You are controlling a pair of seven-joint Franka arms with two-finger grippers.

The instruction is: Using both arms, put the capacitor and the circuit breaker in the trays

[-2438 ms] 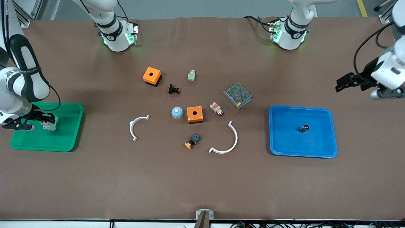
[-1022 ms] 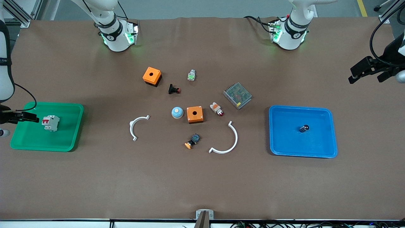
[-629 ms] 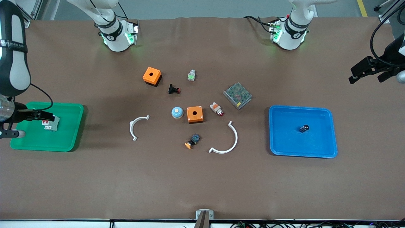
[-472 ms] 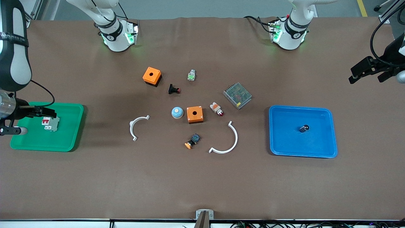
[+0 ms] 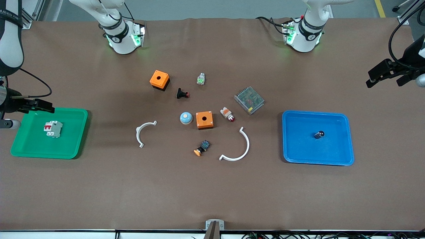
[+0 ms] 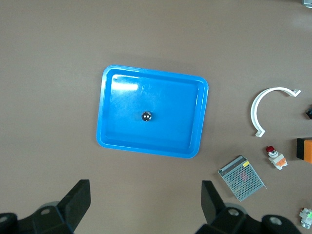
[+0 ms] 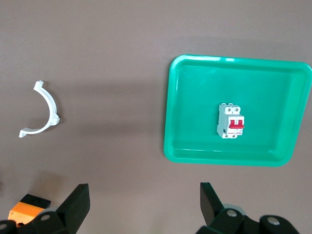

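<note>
The circuit breaker (image 5: 53, 128), white-grey with red levers, lies in the green tray (image 5: 71, 151) at the right arm's end; it also shows in the right wrist view (image 7: 230, 121). The capacitor (image 5: 318, 134), a tiny dark shiny cylinder, lies in the blue tray (image 5: 295, 156) at the left arm's end; it also shows in the left wrist view (image 6: 146, 116). My right gripper (image 5: 40, 105) is open and empty, up over the green tray's edge nearest the bases. My left gripper (image 5: 380, 73) is open and empty, high over the bare table, apart from the blue tray.
In the table's middle lie two orange boxes (image 5: 159, 79) (image 5: 204, 119), a black push button (image 5: 182, 94), a blue dome (image 5: 186, 118), a white-orange part (image 5: 227, 114), a metal mesh box (image 5: 249, 100) and two white arcs (image 5: 143, 133) (image 5: 238, 150).
My right gripper let go of the circuit breaker in the green tray, swung about over it and has risen toward the bases. My left gripper rose toward the table's end, then held still.
</note>
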